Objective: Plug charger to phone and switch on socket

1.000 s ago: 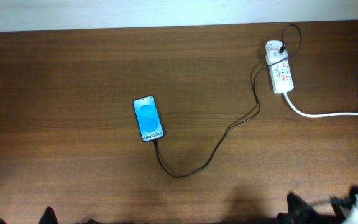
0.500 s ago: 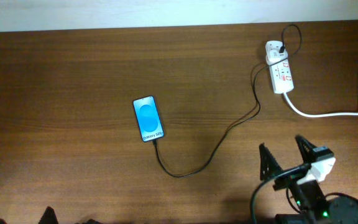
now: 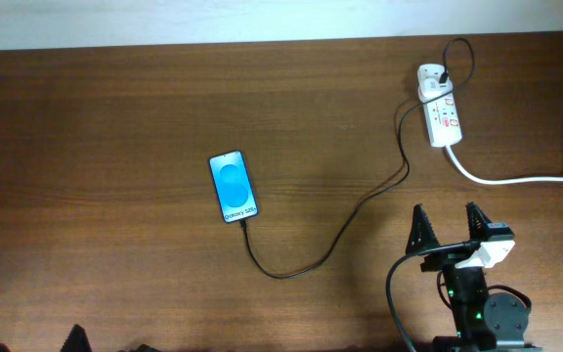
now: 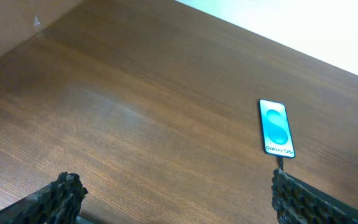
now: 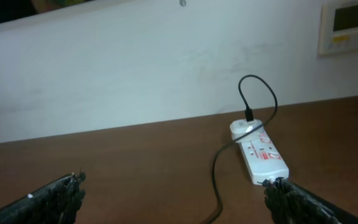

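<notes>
The phone point(image 3: 234, 186) point(image 4: 276, 127) lies flat at mid-table, its blue screen lit. The charger's thin black cable point(image 3: 335, 235) meets the phone's near end, loops across the wood and runs up to a black plug point(image 5: 249, 115) in the white socket strip point(image 3: 443, 115) point(image 5: 263, 155) at the far right. My right gripper point(image 3: 447, 223) point(image 5: 174, 190) is open and empty, on the near side of the socket and well short of it. My left gripper point(image 4: 176, 186) is open and empty over bare wood, near and left of the phone.
The socket's thick white cord point(image 3: 516, 179) runs off to the right edge. A pale wall point(image 5: 135, 74) rises behind the table's far edge and carries a small wall panel point(image 5: 350, 25). The left gripper's fingertips point(image 3: 76, 337) barely show at the near edge.
My right arm has come into the overhead view from the bottom right corner, moving left and toward the socket, jaws open throughout. Phone, cable and socket have not moved.
</notes>
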`<action>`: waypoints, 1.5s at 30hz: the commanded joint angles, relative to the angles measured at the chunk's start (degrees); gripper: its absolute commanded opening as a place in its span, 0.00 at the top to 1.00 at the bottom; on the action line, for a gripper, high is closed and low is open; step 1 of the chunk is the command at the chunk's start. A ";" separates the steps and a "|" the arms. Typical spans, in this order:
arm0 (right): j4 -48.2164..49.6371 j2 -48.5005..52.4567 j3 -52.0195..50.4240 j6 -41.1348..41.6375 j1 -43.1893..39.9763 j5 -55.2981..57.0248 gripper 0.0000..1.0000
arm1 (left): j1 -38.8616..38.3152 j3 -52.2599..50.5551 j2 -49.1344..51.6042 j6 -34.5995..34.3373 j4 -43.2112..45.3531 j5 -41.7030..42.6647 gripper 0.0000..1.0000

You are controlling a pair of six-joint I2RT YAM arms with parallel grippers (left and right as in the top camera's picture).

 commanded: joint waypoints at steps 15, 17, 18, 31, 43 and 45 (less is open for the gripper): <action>0.37 -0.70 -6.21 0.70 0.42 3.50 0.02 | 0.17 0.04 0.15 0.70 -0.02 -0.24 0.01; 0.37 -0.70 -6.21 0.70 0.42 3.50 0.02 | 0.17 0.04 0.15 0.70 -0.02 -0.24 0.01; 0.37 -0.70 -6.21 0.70 0.42 3.50 0.02 | 0.17 0.04 0.15 0.70 -0.02 -0.24 0.01; 0.37 -0.70 -6.21 0.70 0.24 3.50 0.02 | 0.17 0.04 0.15 0.70 -0.02 -0.24 0.01; 0.37 -0.70 -6.21 0.70 0.26 3.50 0.02 | 4.11 -0.90 0.11 0.66 2.38 5.18 0.01; 0.37 -0.70 -6.21 0.70 0.26 3.50 0.02 | 7.10 -2.45 -0.39 0.68 4.83 5.88 0.01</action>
